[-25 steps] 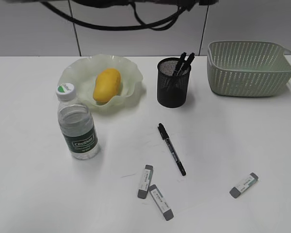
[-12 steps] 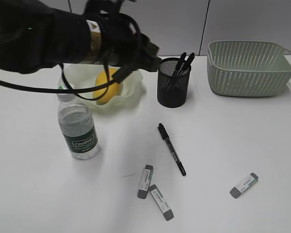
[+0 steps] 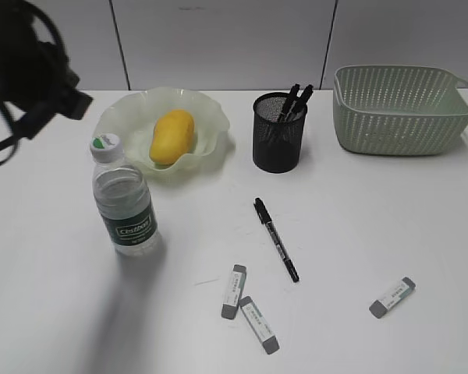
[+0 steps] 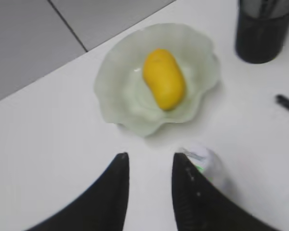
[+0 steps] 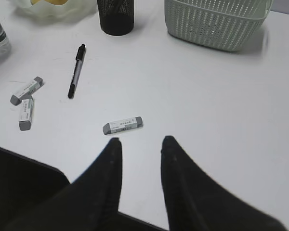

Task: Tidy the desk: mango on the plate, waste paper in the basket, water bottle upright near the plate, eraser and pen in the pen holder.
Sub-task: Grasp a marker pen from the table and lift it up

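The yellow mango (image 3: 171, 136) lies on the pale-green plate (image 3: 117, 117). The water bottle (image 3: 123, 204) stands upright just in front of the plate. The black mesh pen holder (image 3: 278, 134) holds two pens. One loose pen (image 3: 275, 238) and three erasers (image 3: 234, 291) (image 3: 259, 324) (image 3: 392, 297) lie on the desk. No waste paper shows. My left gripper (image 4: 149, 156) is open and empty above the desk, with the bottle cap (image 4: 202, 156) beside its right finger. My right gripper (image 5: 140, 142) is open and empty well above the desk.
The grey-green basket (image 3: 402, 109) stands at the back right, and its inside is partly visible. My dark left arm (image 3: 27, 70) hangs over the back left corner. A dark block fills the lower left of the right wrist view (image 5: 24, 192).
My left arm has swung from over the plate and mango to the far left. Nothing on the desk has moved.
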Controlling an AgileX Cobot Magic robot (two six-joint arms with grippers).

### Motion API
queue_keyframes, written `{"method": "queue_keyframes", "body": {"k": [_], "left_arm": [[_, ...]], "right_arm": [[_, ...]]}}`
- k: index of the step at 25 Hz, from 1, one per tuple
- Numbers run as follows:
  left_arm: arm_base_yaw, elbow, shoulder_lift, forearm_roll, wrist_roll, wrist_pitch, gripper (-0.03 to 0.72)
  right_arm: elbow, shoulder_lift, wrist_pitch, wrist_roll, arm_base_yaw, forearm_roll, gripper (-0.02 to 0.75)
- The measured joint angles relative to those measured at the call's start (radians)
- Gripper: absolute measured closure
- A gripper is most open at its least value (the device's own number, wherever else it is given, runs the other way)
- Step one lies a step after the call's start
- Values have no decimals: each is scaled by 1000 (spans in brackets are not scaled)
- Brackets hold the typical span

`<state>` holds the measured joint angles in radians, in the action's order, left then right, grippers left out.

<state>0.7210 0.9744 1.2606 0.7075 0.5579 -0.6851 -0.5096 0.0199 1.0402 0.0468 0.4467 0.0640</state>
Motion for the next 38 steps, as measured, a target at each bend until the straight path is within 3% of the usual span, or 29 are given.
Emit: {"method": "queue_keyframes", "body": {"k": [4, 8, 10, 13, 17, 28, 31, 38], "left_arm": [[3, -107, -345, -265, -118, 1, 445], [3, -202, -705, -465, -309, -199, 301], [3, -240, -832, -535, -348, -327, 214], [3, -301, -1002, -571, -366, -416, 152], [3, -401, -1121, -588, -374, -427, 135], [-5, -435, -1157, -619, -375, -377, 132], [-79, -435, -1183, -619, -375, -377, 132], [-411, -435, -1267, -619, -375, -377, 132]], "right_arm": [[0, 0, 0, 0, 0, 0, 501], [0, 0, 0, 0, 0, -1, 501], [0, 0, 0, 0, 0, -1, 501], [0, 0, 0, 0, 0, -1, 501], [0, 0, 0, 0, 0, -1, 502], [-3, 19, -6, -3, 0, -36, 502], [-21, 168, -46, -14, 0, -50, 495], [-151, 882, -364, -117, 2, -132, 416]]}}
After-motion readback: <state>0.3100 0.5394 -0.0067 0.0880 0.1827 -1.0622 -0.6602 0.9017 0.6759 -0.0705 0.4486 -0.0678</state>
